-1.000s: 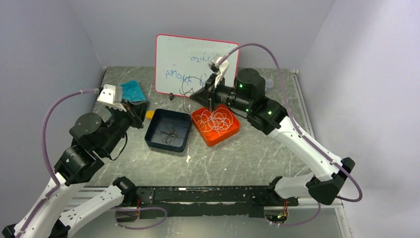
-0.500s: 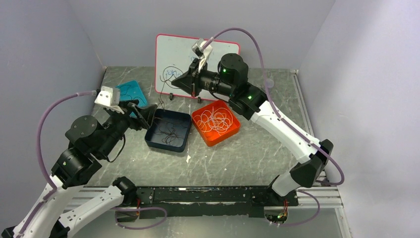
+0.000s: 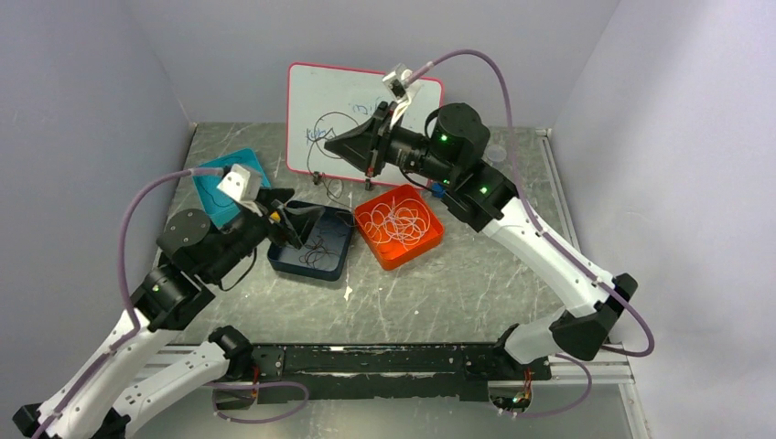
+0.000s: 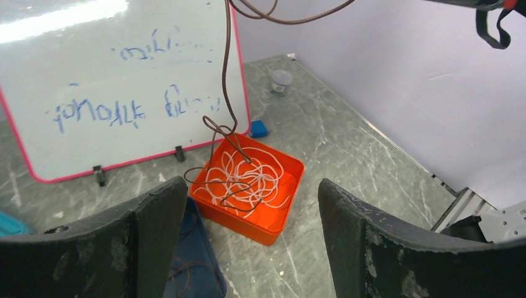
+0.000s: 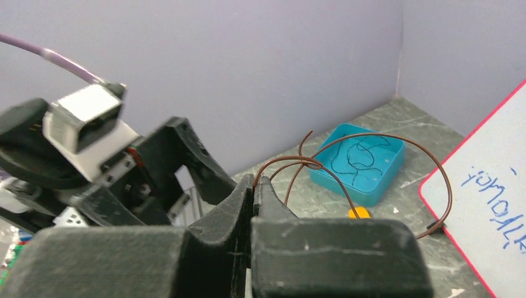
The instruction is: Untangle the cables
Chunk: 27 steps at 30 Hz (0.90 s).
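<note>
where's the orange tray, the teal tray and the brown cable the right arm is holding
orange tray (image 4: pixel 242 222): left wrist view, front wall
teal tray (image 5: pixel 384 177): right wrist view, near side wall
brown cable (image 4: pixel 226 56): left wrist view, hanging vertical stretch

Blue marker scrawl in two lines runs across a pink-framed whiteboard (image 3: pixel 316 96) standing at the back of the counter (image 3: pixel 458 283). Seen from the left wrist camera, the upper line (image 4: pixel 162 46) is a short, faint run of strokes. The lower line splits into a longer group (image 4: pixel 99 113) at left and a shorter group (image 4: pixel 186 102) at right. No word can be made out in either line. A brown cable (image 4: pixel 226 68) hangs just right of the shorter group. The right wrist camera catches one corner of the board, with part of the same blue writing (image 5: pixel 490 171) on it, equally unreadable.
</note>
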{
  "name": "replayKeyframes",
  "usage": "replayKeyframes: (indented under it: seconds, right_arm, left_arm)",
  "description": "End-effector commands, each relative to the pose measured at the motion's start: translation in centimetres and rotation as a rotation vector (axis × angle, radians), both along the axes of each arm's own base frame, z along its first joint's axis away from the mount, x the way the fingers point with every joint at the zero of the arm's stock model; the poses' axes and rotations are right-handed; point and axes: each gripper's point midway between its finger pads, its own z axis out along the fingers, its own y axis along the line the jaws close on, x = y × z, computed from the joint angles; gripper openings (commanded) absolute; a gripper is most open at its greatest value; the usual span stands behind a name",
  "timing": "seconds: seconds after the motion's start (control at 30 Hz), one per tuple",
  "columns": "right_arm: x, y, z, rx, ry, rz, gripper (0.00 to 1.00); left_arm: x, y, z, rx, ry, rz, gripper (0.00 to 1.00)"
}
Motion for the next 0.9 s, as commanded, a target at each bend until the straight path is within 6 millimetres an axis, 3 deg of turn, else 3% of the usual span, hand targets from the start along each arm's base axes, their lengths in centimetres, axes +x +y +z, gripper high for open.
replayKeyframes:
  seconds: [0.0,0.3,0.43,0.5,0.57,0.87]
  right_arm:
    - [-1.2,-1.1,2.1,0.073,0.01,-0.001,0.0]
    - [-2.4,-2.2,3.0,0.101,0.022,0.004,0.0]
    - [-2.8,-2.6,3.8,0.119,0.016,0.003,0.0]
    - [-3.0,-3.1,4.5,0.132,0.002,-0.008,0.0]
    - [-3.0,-3.8,5.2,0.145,-0.014,-0.032,0.0]
    - [-3.4,-7.9,8.7,0.221,-0.11,-0.176,0.0]
  left_arm:
    - [0.4,-2.8,2.6,-0.052,-0.124,-0.116,0.82]
    - [4.7,-3.9,3.7,-0.103,-0.214,-0.012,0.78]
    - [6.0,-5.7,2.5,-0.078,-0.2,-0.048,0.6]
    - [6.1,-7.1,1.0,-0.047,-0.162,-0.108,0.4]
    - [6.1,-8.0,-0.9,-0.026,-0.116,-0.15,0.29]
    - [4.4,-9.0,-9.1,-0.029,0.077,-0.233,0.08]
